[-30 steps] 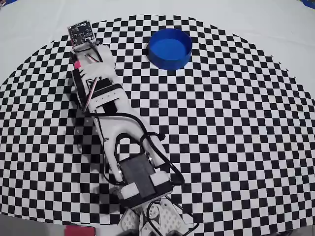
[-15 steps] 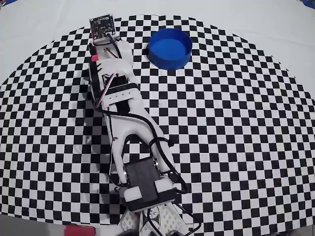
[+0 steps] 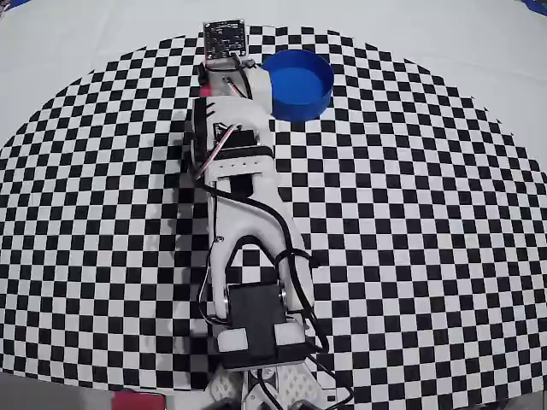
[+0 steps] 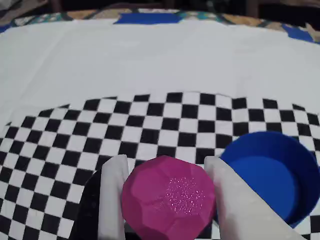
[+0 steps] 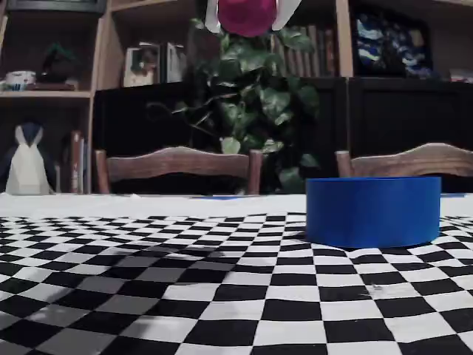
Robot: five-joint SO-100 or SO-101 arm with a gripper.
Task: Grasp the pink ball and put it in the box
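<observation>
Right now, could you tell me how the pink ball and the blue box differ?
The pink ball is small, faceted and glittery; the blue box is wider, smooth and open-topped. The ball is held in the gripper well above the table; the box sits on the checkered cloth.

Checkered cloth (image 3: 410,222), leafy plant (image 5: 259,103), wooden chairs (image 5: 177,164), bookshelves (image 5: 52,74)

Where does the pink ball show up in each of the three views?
Overhead view: the pink ball is only a sliver at the arm's far end, upper centre-left, left of the blue box.
Wrist view: bottom centre, clamped in the gripper, box to its right.
Fixed view: top centre, high above the table.
Shared landmark: the blue box.
</observation>
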